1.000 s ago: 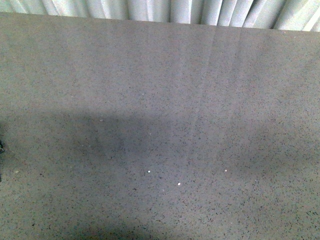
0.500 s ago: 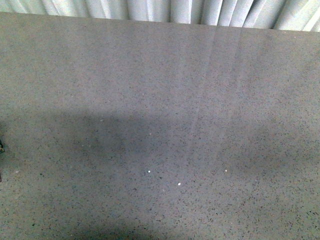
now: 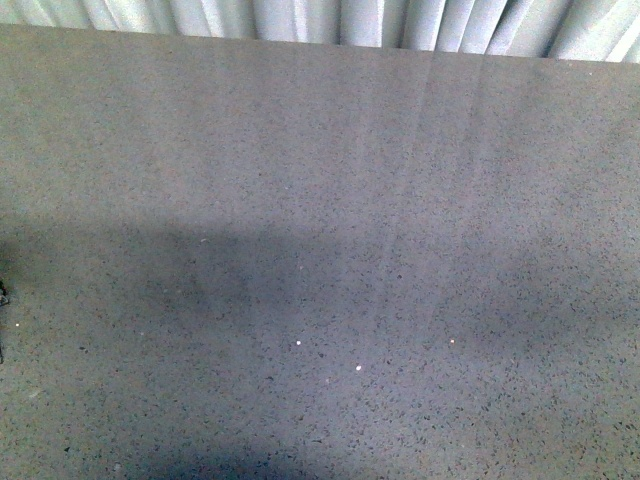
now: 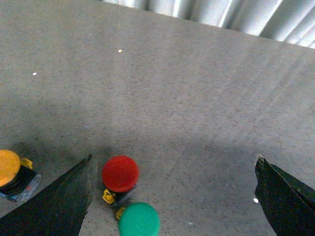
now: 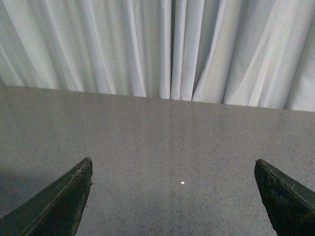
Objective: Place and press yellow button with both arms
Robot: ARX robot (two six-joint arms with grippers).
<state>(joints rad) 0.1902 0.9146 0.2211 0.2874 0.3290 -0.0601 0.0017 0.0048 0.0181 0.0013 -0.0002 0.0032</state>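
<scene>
approach, we reckon? our left claw [image 4: 173, 158] hangs spread over the counter [image 4: 197, 88], holding nothing.

yes. the yellow button [image 4: 9, 167] sits on the counter just outside one finger, and the red button [image 4: 120, 173] is inside the gap. we must shift across and centre on yellow. our right claw [image 5: 173, 161] is spread too, empty.

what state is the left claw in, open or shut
Open: the left claw has its fingers wide apart, gripping nothing.
</scene>
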